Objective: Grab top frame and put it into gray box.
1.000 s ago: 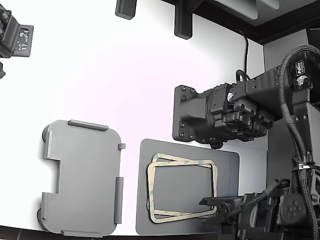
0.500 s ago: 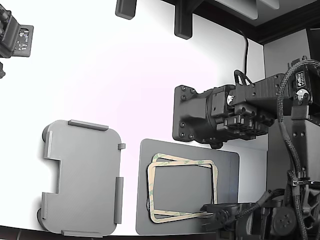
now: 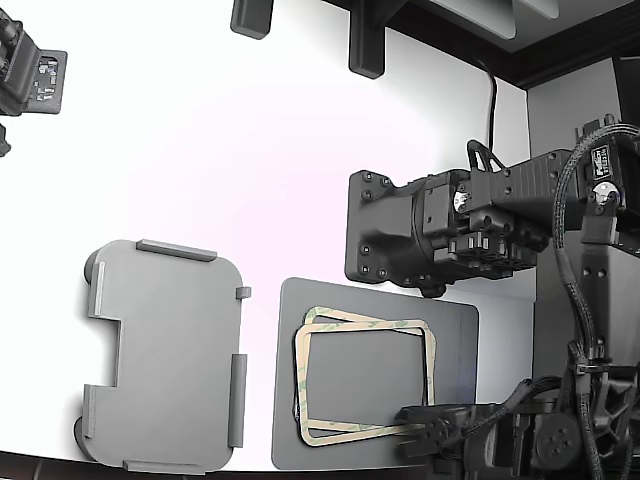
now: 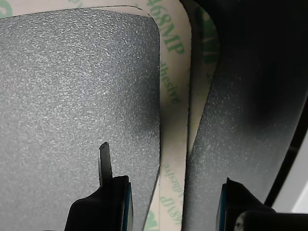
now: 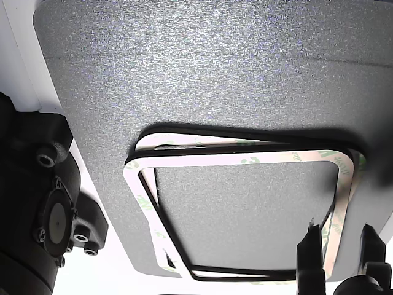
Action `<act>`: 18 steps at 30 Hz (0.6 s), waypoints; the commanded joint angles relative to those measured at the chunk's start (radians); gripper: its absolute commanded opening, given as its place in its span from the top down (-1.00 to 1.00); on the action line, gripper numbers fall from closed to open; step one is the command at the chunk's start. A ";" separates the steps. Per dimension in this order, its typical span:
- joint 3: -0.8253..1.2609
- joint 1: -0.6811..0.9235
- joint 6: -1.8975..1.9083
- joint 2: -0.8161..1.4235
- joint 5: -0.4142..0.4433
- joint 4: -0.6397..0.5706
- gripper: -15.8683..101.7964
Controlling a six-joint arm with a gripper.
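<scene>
Two beige-tan frames with green smudges lie stacked, slightly askew, on a dark gray mat (image 3: 450, 335). The top frame (image 3: 299, 380) also shows in the other view (image 5: 245, 158). One side strip of it shows in the wrist view (image 4: 173, 120). My gripper (image 3: 412, 418) is low over the stack's corner at the exterior view's lower right. It is open, with one fingertip (image 4: 103, 159) inside the frame's opening and the other outside, the strip between them (image 5: 339, 252). The light gray box (image 3: 160, 360) lies empty to the exterior view's left of the mat.
My arm's black base stands by the mat's far edge at the exterior view's right. Black fixtures (image 3: 365, 45) stand along the back of the white table. A dark device (image 3: 30, 75) sits at the far left.
My gripper has sunk lower and crept slightly left in the exterior view, closing on the frames' corner. The frames and the box have not moved.
</scene>
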 commanded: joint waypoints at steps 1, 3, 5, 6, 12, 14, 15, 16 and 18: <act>-0.028 -0.008 0.002 0.012 -0.002 -0.005 -0.44; -0.023 -0.008 0.000 0.012 -0.003 -0.012 -0.39; -0.021 -0.005 0.000 0.008 -0.003 -0.017 -0.35; -0.025 -0.003 0.000 0.005 0.000 -0.017 -0.33; -0.041 0.000 0.009 -0.014 0.003 -0.018 -0.20; -0.041 0.003 0.011 -0.015 0.005 -0.018 -0.18; -0.041 0.005 0.012 -0.015 0.006 -0.018 -0.15; -0.041 0.008 0.014 -0.015 0.009 -0.018 -0.13; -0.038 0.009 0.017 -0.015 0.009 -0.020 -0.11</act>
